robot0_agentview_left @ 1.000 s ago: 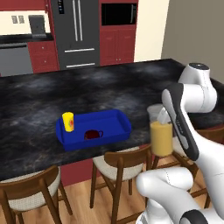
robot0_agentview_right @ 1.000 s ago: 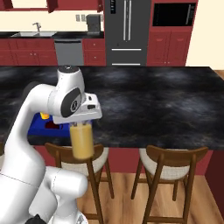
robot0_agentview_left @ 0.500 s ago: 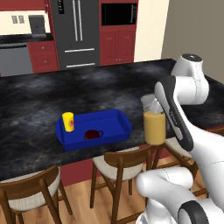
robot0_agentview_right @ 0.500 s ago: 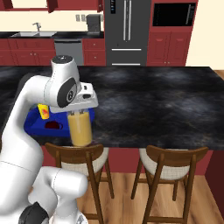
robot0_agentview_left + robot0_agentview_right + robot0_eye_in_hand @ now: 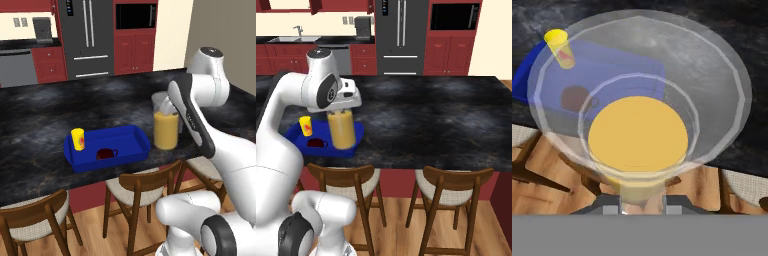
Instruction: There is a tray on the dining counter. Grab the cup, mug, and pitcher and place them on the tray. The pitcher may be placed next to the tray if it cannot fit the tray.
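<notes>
The clear pitcher of orange liquid hangs upright from my gripper, which is shut on its handle, just right of the blue tray near the dining counter's front edge. I cannot tell whether its base touches the counter. In the tray the yellow cup stands at the left and the dark red mug sits in the middle. In the right base view the pitcher overlaps the tray's right end under the gripper. The hand view looks down into the pitcher past the gripper, with the cup and mug beyond.
Wooden chairs stand tucked along the counter's front. The counter stretches wide and bare to the right of the tray. A fridge and red cabinets line the far wall.
The arm has carried the pitcher up and leftward from the counter's front edge to beside the tray's right end. Cup, mug and tray have not moved.
</notes>
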Robot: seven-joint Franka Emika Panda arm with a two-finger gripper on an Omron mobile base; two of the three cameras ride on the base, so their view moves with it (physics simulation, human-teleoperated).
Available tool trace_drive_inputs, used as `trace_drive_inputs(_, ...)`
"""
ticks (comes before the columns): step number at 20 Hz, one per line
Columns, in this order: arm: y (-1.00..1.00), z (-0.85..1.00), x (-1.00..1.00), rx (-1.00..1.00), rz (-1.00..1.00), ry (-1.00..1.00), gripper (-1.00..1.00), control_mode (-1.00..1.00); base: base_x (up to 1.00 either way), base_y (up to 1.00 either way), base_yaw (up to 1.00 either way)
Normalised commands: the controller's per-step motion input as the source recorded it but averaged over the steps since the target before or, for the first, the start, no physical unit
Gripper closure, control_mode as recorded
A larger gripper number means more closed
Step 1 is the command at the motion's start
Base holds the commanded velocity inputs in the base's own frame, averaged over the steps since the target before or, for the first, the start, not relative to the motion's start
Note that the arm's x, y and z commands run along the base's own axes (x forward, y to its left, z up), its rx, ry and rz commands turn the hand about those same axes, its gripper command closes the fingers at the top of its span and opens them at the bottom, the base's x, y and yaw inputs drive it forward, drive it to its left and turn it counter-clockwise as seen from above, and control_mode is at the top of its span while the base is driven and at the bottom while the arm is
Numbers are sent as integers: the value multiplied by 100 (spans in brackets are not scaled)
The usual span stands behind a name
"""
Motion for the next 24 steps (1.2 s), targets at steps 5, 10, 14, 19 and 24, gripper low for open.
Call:
trace_drive_inputs(5, 36, 14, 31, 4, 0, -6, 100, -100, 0, 0, 0)
trace_drive_inputs(10, 48, 1, 33, 0, 0, 0, 100, -100, 0, 0, 0)
trace_drive_inputs(14, 46, 0, 42, 4, 0, 0, 100, -100, 0, 0, 0)
trace_drive_inputs(19, 39, 0, 38, 4, 0, 0, 100, -100, 0, 0, 0)
trace_drive_inputs(24, 16, -2, 49, 0, 0, 0, 100, -100, 0, 0, 0)
